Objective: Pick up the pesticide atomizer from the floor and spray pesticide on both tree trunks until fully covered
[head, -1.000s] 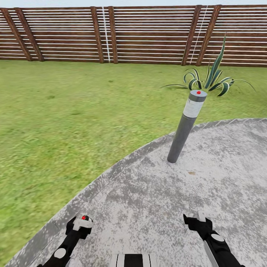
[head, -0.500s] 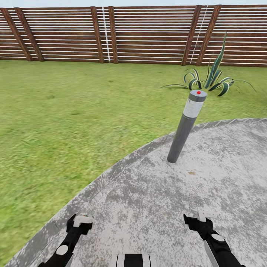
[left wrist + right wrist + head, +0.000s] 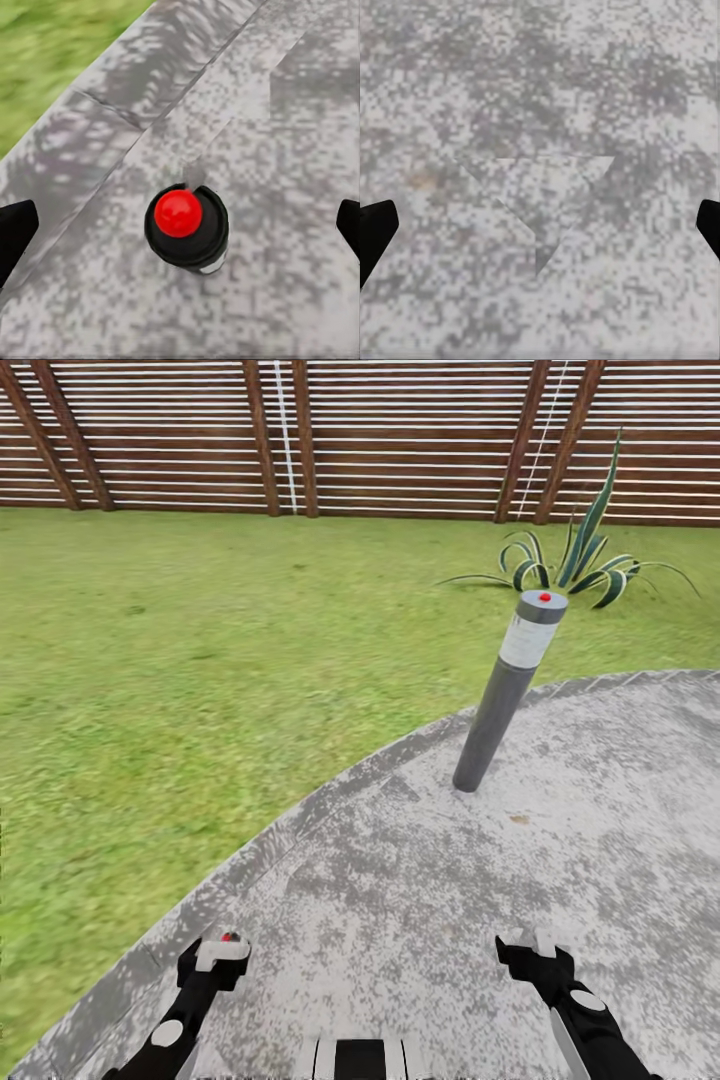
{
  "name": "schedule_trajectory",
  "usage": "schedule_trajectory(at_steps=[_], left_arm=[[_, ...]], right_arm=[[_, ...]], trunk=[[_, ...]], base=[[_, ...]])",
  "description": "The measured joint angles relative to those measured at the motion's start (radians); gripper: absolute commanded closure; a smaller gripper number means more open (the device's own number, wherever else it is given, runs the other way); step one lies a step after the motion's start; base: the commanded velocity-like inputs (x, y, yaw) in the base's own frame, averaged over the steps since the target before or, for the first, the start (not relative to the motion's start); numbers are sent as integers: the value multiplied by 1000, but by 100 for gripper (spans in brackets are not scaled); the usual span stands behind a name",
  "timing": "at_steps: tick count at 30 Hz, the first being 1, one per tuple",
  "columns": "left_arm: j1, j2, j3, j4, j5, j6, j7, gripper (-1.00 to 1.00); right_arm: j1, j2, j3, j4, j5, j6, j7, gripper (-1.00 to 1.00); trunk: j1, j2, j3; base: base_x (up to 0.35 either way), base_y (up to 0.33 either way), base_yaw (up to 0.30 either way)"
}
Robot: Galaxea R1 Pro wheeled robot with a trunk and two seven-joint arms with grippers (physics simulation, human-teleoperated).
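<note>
The pesticide atomizer (image 3: 185,225) is a small black canister with a round red cap, standing upright on the grey speckled paving. In the left wrist view it sits straight below my left gripper (image 3: 180,229), between the two black fingertips (image 3: 15,232), which stand wide apart and do not touch it. In the head view its red cap (image 3: 231,937) peeks out at the tip of my left gripper (image 3: 215,952). My right gripper (image 3: 535,945) hangs open over bare paving (image 3: 540,150). The trees and their trunks are out of view.
A dark bollard lamp (image 3: 500,695) stands on the round paved patio (image 3: 450,880) ahead to the right. Lawn (image 3: 180,630) spreads left and ahead to a brown slat fence (image 3: 400,435). A spiky striped plant (image 3: 575,560) grows near the fence.
The whole head view has shifted a little, so the camera moved. The atomizer's red cap, hidden half a second ago, shows again at the left gripper's tip. Both grippers stay open.
</note>
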Motion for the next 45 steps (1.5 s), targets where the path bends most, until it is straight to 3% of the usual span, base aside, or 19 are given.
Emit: schedule_trajectory(at_steps=[25, 45], left_arm=[[-6, 1, -2, 8, 0, 1, -1, -100], [-5, 1, 3, 1, 0, -9, -1, -100]], right_arm=[[0, 0, -1, -3, -1, 1, 0, -100], [0, 0, -3, -3, -1, 1, 0, -100]], trunk=[[11, -6, -134], [11, -6, -139]], base=[[0, 0, 12], [29, 0, 0]])
